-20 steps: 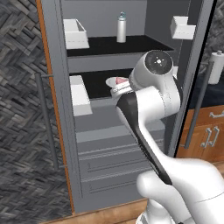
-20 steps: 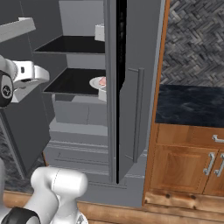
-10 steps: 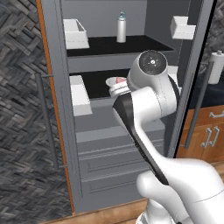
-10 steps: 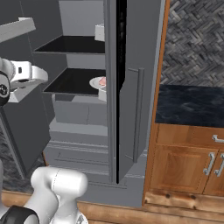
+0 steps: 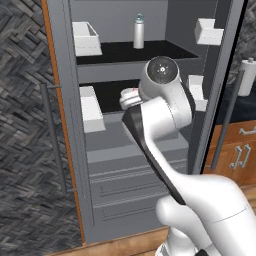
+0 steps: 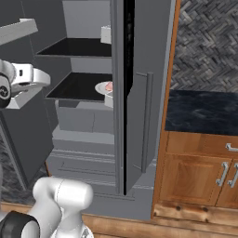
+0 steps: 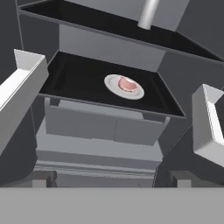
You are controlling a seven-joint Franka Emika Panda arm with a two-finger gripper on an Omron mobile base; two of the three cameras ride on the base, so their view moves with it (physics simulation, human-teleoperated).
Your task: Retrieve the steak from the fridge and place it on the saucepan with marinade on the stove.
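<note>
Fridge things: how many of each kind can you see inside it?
White door bins: 4
Black shelves: 2
Bottle: 1
Plate: 1
Steak: 1
Total: 9

In your left base view, the white arm hid most of the round white plate [image 5: 129,93] at centre; the tall grey bottle [image 7: 148,14] was cut off at the hand view's top.
</note>
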